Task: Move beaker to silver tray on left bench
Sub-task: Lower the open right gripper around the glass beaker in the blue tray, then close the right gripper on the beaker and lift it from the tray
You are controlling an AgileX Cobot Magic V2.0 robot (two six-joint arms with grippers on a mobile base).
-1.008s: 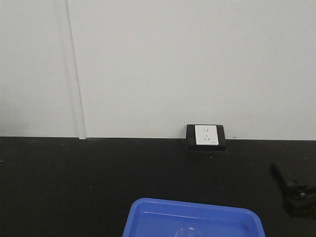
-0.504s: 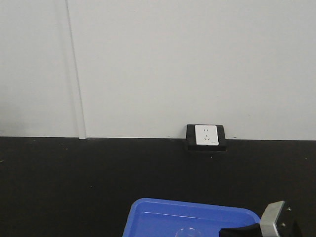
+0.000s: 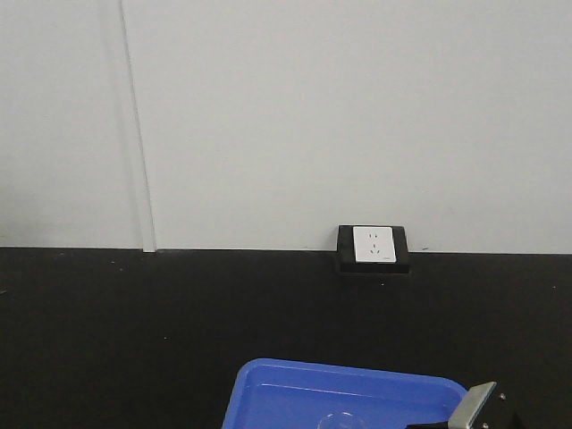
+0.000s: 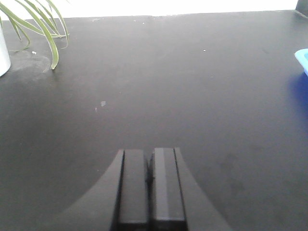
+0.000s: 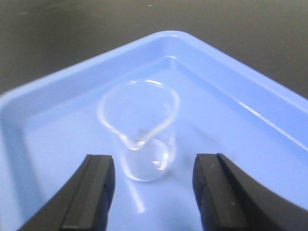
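Front view: faces the wall (image 3: 357, 107) across the worktop (image 3: 134, 340). Wrist views: close over left gripper (image 4: 149, 155) and right gripper (image 5: 155, 166); all share the blue tray (image 3: 268, 382).

A blue plastic tray (image 3: 286, 393) sits at the 6 o'clock edge of the front view on a matte black worktop (image 3: 134, 331), its far rim toward a plain white wall (image 3: 357, 116). A white wall socket (image 3: 374, 244) in a black housing stands where worktop meets wall, at about 12 o'clock from the tray. A thin vertical strip (image 3: 138, 134) runs down the wall at 10 o'clock. In the left wrist view, green plant leaves (image 4: 36, 26) droop beside a white pot (image 4: 3, 50) at 10 o'clock.
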